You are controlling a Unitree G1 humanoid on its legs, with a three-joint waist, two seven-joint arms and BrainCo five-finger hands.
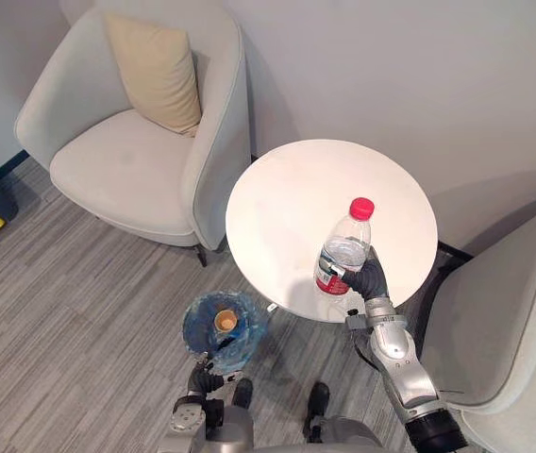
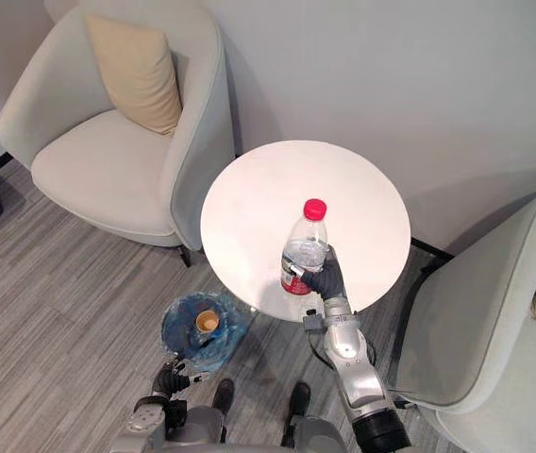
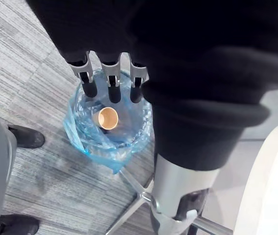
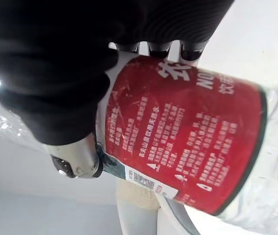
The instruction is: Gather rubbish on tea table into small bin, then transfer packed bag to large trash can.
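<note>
Bottle (image 1: 343,247) in right hand (image 1: 371,279) over table (image 1: 282,193), between armchairs (image 1: 126,165), near bin (image 1: 192,332).

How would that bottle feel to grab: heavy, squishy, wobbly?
Probably fairly heavy: the bottle looks clear and mostly full. Its thin plastic may dent a little under the right hand curled round its label. Tall and narrow, it would likely tip easily if set down.

2 head eyes look down on the table (image 1: 287,198), wrist cameras close-up
</note>
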